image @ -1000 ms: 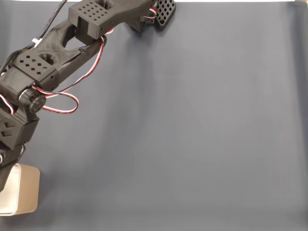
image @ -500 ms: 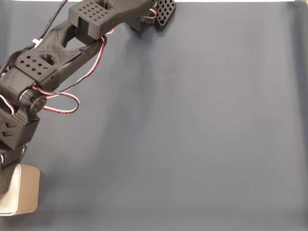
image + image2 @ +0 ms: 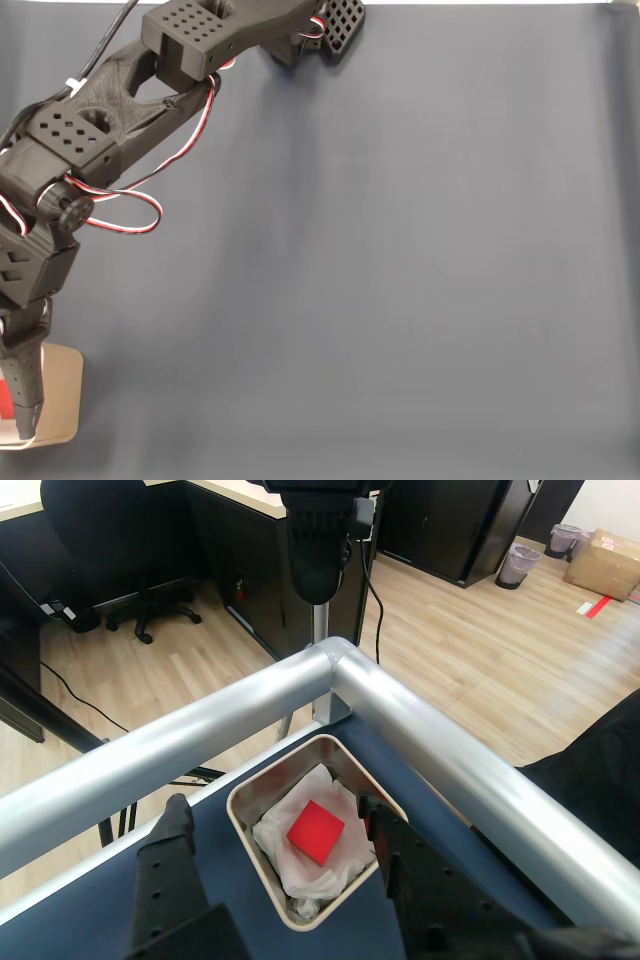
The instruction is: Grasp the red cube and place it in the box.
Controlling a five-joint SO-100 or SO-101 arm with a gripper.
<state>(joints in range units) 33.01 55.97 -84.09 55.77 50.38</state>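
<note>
The box sits at the table's corner in the wrist view, its tan rim rounded and crumpled white paper inside. On that paper, tilted, lies the red cube, touching neither finger. My gripper is open above the box, with one black finger on each side of it. In the fixed view the box is at the bottom left edge. A sliver of the red cube shows beside my gripper, which covers the box's left part.
The arm's black links and red-white wires cross the upper left of the dark blue mat. A silver frame rail borders the table corner just beyond the box, with wooden floor below it.
The gripper's finger has reached further down over the box. A sliver of red cube now shows beside it that was not visible before.
</note>
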